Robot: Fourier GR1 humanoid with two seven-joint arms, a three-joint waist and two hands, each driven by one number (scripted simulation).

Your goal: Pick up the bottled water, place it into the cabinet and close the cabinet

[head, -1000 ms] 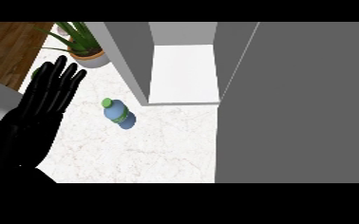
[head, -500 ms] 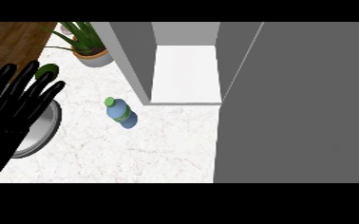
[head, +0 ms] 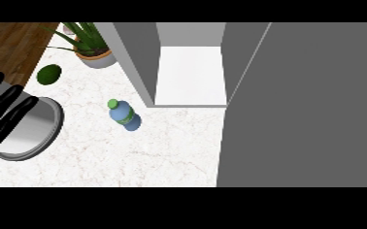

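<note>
The bottled water (head: pixel 124 116) stands upright on the white marble counter (head: pixel 143 160), its green cap toward the upper left. It rests just left of the front of the open cabinet (head: pixel 190 75), whose white shelf is bare. The cabinet's grey door (head: pixel 301 106) stands open at the right. Only the straight fingers of my left hand (head: pixel 13 110) show at the far left edge, well apart from the bottle and lying over a metal bowl. My right hand does not show.
A round metal bowl (head: pixel 36 131) sits at the left edge. A dark green avocado (head: pixel 49 74) lies above it. A potted plant (head: pixel 93 53) stands at the back left beside the cabinet's grey side wall (head: pixel 136 58). Wooden surface (head: pixel 18 43) borders the top left.
My left hand has slid left, almost out of view, uncovering the metal bowl and the avocado. The bottle has not moved.
</note>
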